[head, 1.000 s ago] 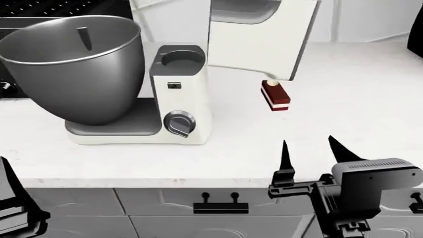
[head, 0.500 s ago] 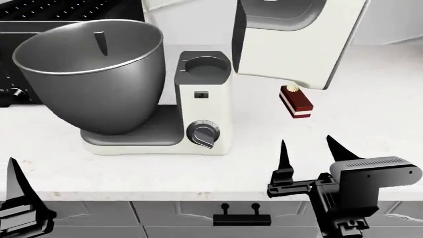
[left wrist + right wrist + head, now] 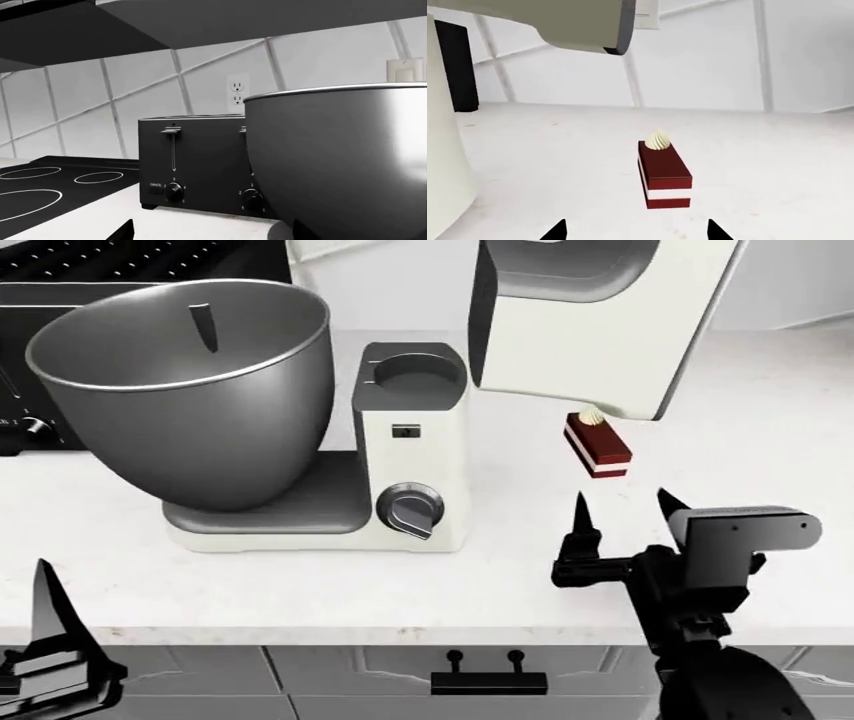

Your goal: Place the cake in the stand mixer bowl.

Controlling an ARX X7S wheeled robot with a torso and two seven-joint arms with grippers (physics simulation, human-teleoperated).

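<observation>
The cake (image 3: 597, 447), a small dark red slice with white layers and a cream swirl, lies on the white counter under the mixer's raised head (image 3: 601, 310). My right gripper (image 3: 622, 508) is open just in front of it and is not touching it. In the right wrist view the cake (image 3: 664, 175) lies straight ahead, beyond the open gripper (image 3: 635, 232). The steel stand mixer bowl (image 3: 187, 390) sits on the mixer's base at the left. My left gripper (image 3: 213, 234) is open, low at the counter's front, close to the bowl (image 3: 340, 160). One left finger (image 3: 51, 610) shows in the head view.
The white mixer column (image 3: 414, 430) with its dark dial knob (image 3: 410, 510) stands between bowl and cake. A black toaster (image 3: 193, 165) sits behind the bowl against the tiled wall, with a black cooktop (image 3: 40, 185) beside it. Drawer handles (image 3: 487, 680) show below the counter edge.
The head view shifted early on, moving everything rightward in it. Since then my right gripper has moved forward toward the cake, and the left gripper has stayed about where it was.
</observation>
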